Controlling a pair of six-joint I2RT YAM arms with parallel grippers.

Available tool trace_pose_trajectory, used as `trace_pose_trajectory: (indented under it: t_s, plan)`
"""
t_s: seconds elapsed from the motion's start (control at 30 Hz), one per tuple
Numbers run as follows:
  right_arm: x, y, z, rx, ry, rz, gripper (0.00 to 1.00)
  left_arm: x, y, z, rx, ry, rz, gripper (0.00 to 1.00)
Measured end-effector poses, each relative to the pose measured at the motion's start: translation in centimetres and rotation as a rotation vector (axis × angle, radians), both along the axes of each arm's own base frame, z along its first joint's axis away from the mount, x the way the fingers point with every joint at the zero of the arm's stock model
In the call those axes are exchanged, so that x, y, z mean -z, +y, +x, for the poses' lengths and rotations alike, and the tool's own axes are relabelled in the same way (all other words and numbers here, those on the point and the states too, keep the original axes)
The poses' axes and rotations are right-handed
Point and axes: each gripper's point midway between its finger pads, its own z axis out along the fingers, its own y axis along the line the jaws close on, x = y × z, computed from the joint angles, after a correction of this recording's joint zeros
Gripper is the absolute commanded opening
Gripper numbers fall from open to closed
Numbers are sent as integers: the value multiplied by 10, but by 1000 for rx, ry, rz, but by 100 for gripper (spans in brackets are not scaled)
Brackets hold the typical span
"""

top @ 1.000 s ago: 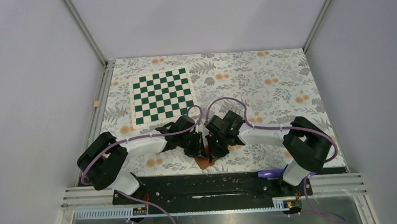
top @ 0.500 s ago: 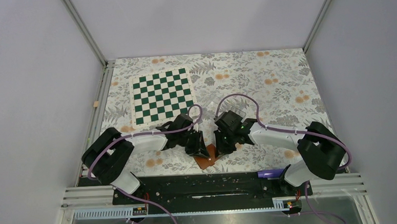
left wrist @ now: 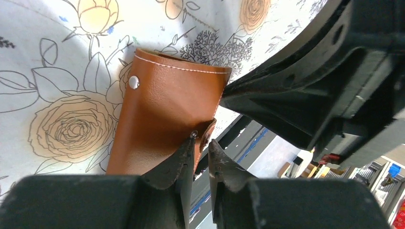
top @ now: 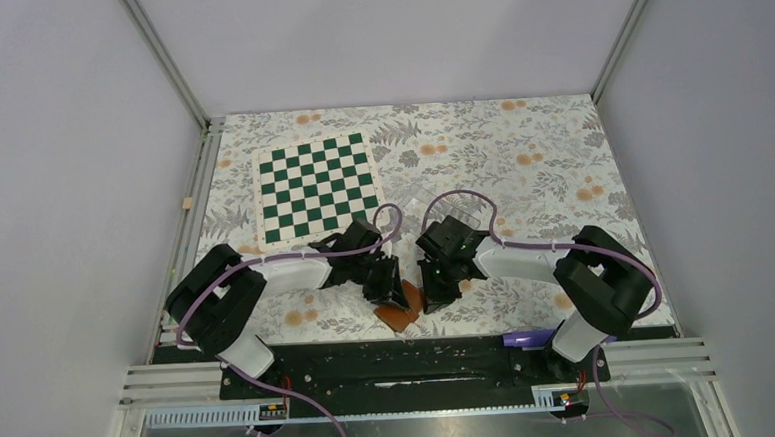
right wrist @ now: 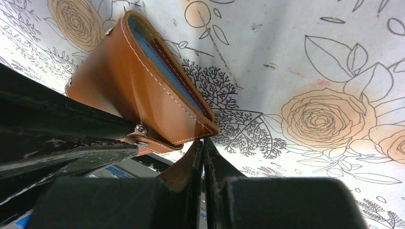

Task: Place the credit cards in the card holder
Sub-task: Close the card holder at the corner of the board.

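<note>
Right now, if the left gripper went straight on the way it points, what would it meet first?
The holder: its brown leather lies right at the tips of the left gripper, with a tab seemingly between them. Past it stands the right arm, though depth is unclear.

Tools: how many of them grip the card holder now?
1. The left tool pinches the card holder at its snap flap; the right tool is shut empty against another leather edge of it.

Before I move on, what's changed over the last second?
The right arm's fingers shifted slightly right, away from the left arm's fingers, exposing more of the brown leather card holder between them. The left pair stays clamped on it; the green-and-white checkered mat hasn't moved.
</note>
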Motion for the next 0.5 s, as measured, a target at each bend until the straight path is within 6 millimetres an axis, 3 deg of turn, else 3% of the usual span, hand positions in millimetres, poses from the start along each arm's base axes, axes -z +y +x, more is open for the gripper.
trace_pose_trajectory:
  t_s: [0.2, 0.5]
  plan:
    - [0, 0, 0, 0, 1, 1, 8, 6, -2, -8, 31, 18, 13, 0]
    - [0, 1, 0, -2, 2, 3, 8, 6, -2, -8, 31, 20, 20, 0]
